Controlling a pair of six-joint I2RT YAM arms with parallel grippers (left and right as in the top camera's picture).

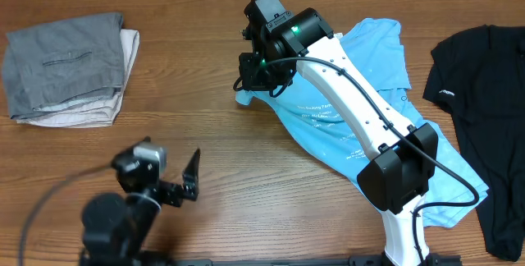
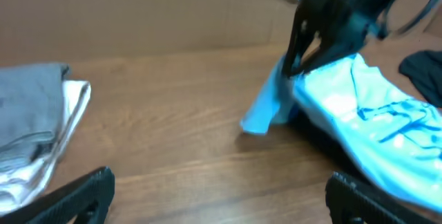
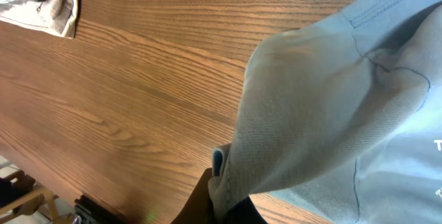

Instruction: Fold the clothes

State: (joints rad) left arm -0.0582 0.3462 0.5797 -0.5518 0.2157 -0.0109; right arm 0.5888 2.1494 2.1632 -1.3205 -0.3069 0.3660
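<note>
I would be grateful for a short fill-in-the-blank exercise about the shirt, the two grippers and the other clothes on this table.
The right gripper is shut on a bunched edge of the light blue cotton T-shirt, which bears ____ printed text.
The left gripper stands ____ and holds nothing.
The unfolded garment at the overhead view's right edge is ____.
Missing words: white; open; black.

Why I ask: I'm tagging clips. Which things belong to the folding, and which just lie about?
Job:
light blue T-shirt
right gripper, shut on its edge
left gripper, open

Lying about:
folded grey and white clothes
black garment
</note>
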